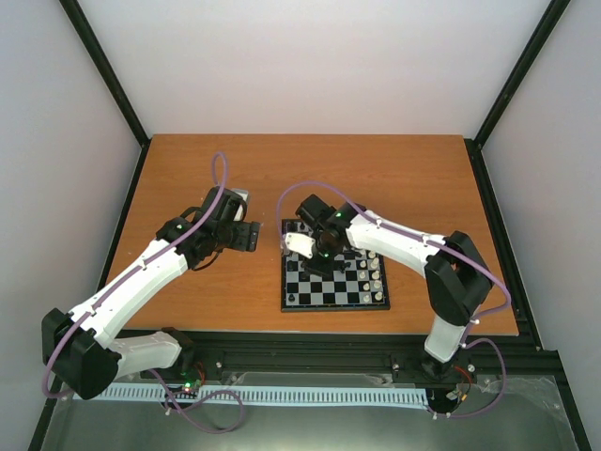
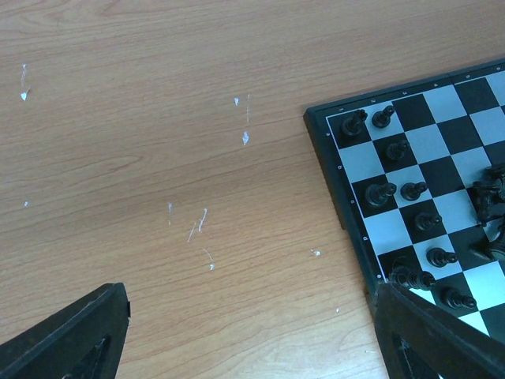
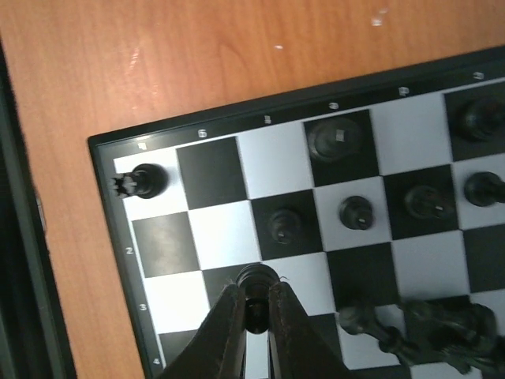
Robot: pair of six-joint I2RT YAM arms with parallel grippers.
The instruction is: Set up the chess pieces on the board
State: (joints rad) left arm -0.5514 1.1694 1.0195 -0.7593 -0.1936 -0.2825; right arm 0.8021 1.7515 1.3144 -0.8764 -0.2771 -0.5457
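The board (image 1: 333, 307) lies at the table's middle right, seen also in the right wrist view as the board (image 3: 217, 233). My right gripper (image 3: 256, 304) hangs over its near left part, shut on a black chess piece (image 3: 258, 278). Black pieces (image 3: 284, 223) stand on squares nearby, a rook (image 3: 142, 181) sits in the corner, and a few black pieces (image 3: 426, 328) lie toppled. White pieces (image 1: 374, 272) line the board's right side. My left gripper (image 2: 252, 347) is open above bare wood, left of the board (image 2: 430, 142) and its black pieces (image 2: 379, 193).
The wooden table (image 1: 207, 301) is walled by white panels with black frame posts (image 1: 103, 66). In the left wrist view the wood carries small white scuff marks (image 2: 201, 221). My right gripper (image 1: 315, 249) and left gripper (image 1: 246, 235) sit apart, the right one over the board's near left part, the left one over bare wood.
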